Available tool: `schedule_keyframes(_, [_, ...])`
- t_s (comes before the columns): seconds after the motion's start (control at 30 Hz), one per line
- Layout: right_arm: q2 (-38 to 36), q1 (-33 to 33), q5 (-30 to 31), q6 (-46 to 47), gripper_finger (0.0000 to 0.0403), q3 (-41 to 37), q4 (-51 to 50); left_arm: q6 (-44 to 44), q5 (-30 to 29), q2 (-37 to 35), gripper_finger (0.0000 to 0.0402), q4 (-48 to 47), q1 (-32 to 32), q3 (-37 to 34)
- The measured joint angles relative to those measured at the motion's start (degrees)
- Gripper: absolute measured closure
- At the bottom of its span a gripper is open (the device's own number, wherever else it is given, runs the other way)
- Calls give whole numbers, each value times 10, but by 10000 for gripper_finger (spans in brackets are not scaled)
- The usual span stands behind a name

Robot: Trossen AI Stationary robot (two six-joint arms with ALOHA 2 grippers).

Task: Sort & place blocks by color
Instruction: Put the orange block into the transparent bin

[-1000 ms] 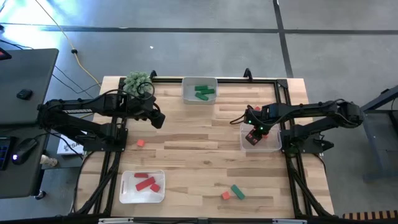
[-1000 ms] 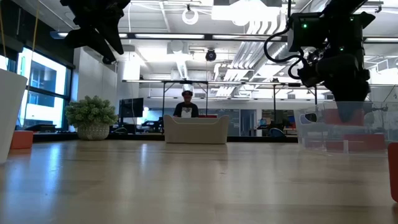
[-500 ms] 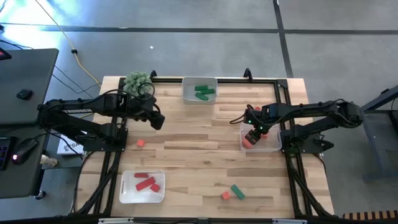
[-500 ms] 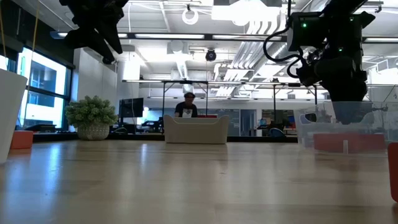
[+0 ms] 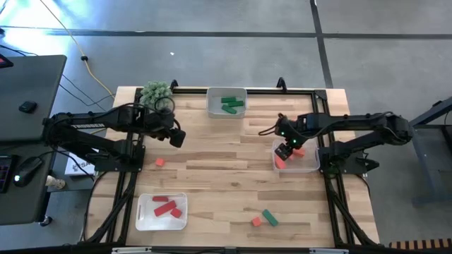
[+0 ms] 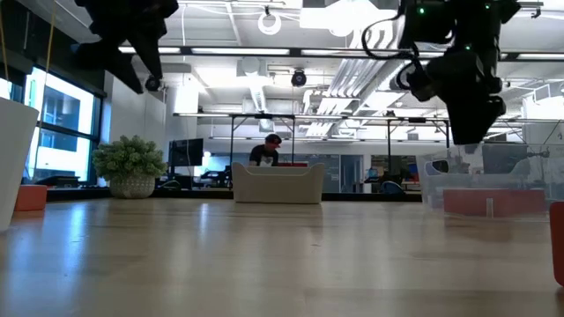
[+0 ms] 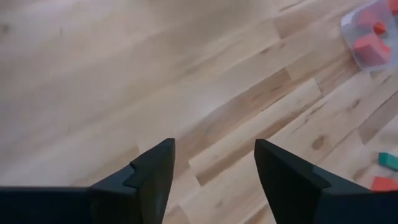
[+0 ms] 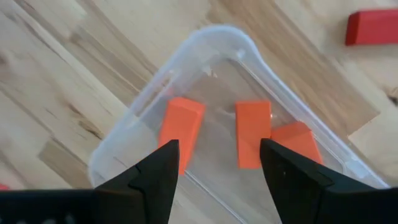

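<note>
My right gripper (image 5: 286, 149) (image 8: 217, 146) hangs open above a clear tray (image 5: 311, 168) at the table's right. Three orange blocks lie flat on that tray's floor (image 8: 180, 127) (image 8: 253, 134) (image 8: 295, 140). My left gripper (image 5: 178, 139) (image 7: 214, 146) stands open over bare wood at the far left, nothing between its fingers. An orange block (image 5: 160, 162) lies on the table near it. Another orange block (image 5: 256, 221) and a green block (image 5: 269, 217) lie by the near edge. A red block (image 8: 373, 26) lies on the wood beside the clear tray.
A tray (image 5: 212, 109) with green blocks stands at the far middle, and a tray (image 5: 145, 219) with red blocks at the near left. A spiky green plant ball (image 5: 157, 93) sits at the far left corner. A black frame edges the table.
My right gripper has let go of an orange block, which now lies on the clear tray's floor, and has then risen out of the tray. My left gripper has stayed in place and turned a little at the wrist.
</note>
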Motion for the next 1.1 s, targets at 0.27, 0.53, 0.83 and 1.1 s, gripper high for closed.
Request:
schedule_keyframes(0.27, [0,0,28,-4,190,42,-6,-131,-14,19,188,-65,-47,-1])
schedule_keyframes(0.53, [0,0,28,-4,190,52,-6,-228,-1,44,188,-72,-95,-73])
schedule_keyframes(0.83, [0,0,28,0,190,52,-5,-331,20,48,188,-69,-138,-138])
schedule_keyframes(1.1, [0,0,28,0,190,51,3,-373,30,48,188,-65,-151,-180])
